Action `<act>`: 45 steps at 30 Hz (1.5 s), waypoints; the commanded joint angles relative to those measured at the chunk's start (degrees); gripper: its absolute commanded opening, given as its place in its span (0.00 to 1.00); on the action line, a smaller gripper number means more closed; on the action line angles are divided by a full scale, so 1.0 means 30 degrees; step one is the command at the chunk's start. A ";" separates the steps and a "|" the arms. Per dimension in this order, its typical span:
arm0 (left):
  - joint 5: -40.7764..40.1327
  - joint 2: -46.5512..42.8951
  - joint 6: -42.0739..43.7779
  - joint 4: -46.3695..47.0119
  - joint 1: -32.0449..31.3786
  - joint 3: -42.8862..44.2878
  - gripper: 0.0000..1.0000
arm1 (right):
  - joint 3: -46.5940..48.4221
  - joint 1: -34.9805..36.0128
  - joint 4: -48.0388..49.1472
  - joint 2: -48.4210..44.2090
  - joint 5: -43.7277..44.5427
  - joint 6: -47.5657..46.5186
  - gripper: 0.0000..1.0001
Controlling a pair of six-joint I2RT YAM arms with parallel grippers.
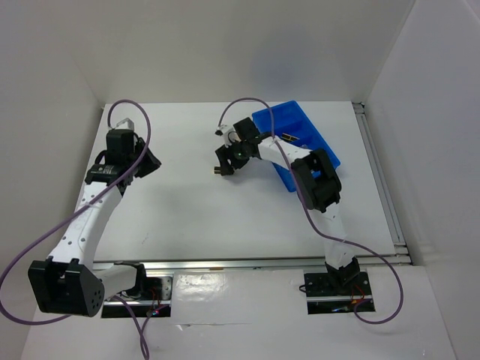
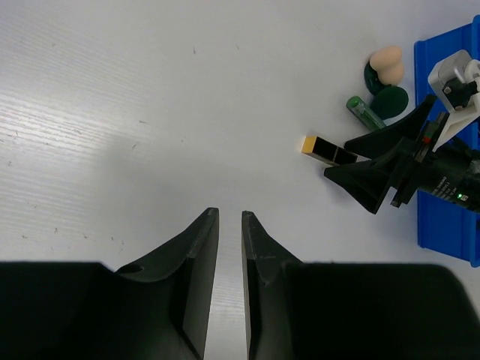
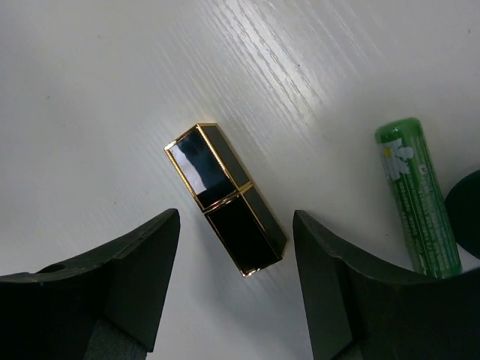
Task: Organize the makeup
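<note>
A black-gold lipstick tube (image 3: 225,199) lies on the white table, its near end between the fingers of my right gripper (image 3: 236,217), which is open and hovers just above it without touching. A green tube (image 3: 418,199) lies to its right, beside the edge of a dark round piece (image 3: 466,214). In the left wrist view I see the lipstick (image 2: 328,150), green tube (image 2: 365,111), round piece (image 2: 391,100), beige sponge (image 2: 387,61) and right gripper (image 2: 336,159). My left gripper (image 2: 229,214) is slightly open and empty, well left of them. The palette, compact and pencils are out of view.
The large blue bin (image 1: 315,139) stands at the back right, partly under the right arm; its edge also shows in the left wrist view (image 2: 442,52). In the top view the right gripper (image 1: 219,166) is mid-table and the left gripper (image 1: 152,161) at the left. White walls enclose the table.
</note>
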 commanded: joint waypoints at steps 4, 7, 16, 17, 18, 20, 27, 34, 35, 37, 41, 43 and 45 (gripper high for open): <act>0.0592 -0.0077 -0.0148 0.0649 0.0101 -0.0197 0.33 | -0.0731 0.1164 -0.0754 -0.0286 0.1381 -0.0838 0.70; 0.0594 -0.0077 -0.0148 0.0649 0.0101 -0.0371 0.33 | -0.1142 0.1574 -0.0316 -0.0460 0.2374 -0.0666 0.66; 0.0594 -0.0077 -0.0148 0.0825 0.0101 -0.0373 0.33 | -0.1584 0.3332 0.1764 -0.0635 0.7736 0.1033 0.20; 0.0420 -0.0077 -0.0148 0.0825 0.0101 -0.0373 0.33 | -0.1584 0.3334 0.1766 -0.0869 0.7912 0.1702 0.16; 0.0419 -0.0077 -0.0148 0.0825 0.0275 -0.0373 0.33 | -0.1584 0.3334 0.1766 -0.1481 0.7914 0.2057 0.12; 0.0419 -0.0077 -0.0148 0.0825 0.0277 -0.0373 0.33 | -0.1847 0.2899 0.2027 -0.2361 0.7914 0.3253 0.11; 0.1501 0.0099 -0.0148 0.1001 0.0453 -0.0373 0.33 | -0.3078 -0.0524 0.2440 -0.5880 0.7855 0.9164 0.11; 0.1678 0.0099 -0.0148 0.1001 0.0629 -0.0373 0.33 | -0.6761 -0.4426 0.3931 -0.8164 0.8031 1.5619 0.11; 0.1678 0.0099 -0.0148 0.1001 0.0629 -0.0373 0.33 | -0.7117 -0.4778 0.4514 -0.8630 0.8234 1.6176 0.11; 0.1678 -0.0077 -0.0148 0.1001 0.0629 -0.0373 0.33 | -0.7849 -0.5451 0.5364 -0.8840 0.8615 1.7404 0.11; 0.1678 -0.0077 -0.0148 0.0825 0.0804 -0.0373 0.33 | -0.7741 -0.6246 0.5841 -0.8318 0.8996 1.9105 0.11; 0.1678 -0.0077 -0.0148 0.0825 0.0804 -0.0373 0.33 | -0.7182 -0.6713 0.5838 -0.7876 0.8998 1.9578 0.12; 0.1678 -0.0252 -0.0148 0.0825 0.0804 -0.0373 0.33 | -0.6566 -0.6715 0.5838 -0.7463 0.8998 1.9870 0.14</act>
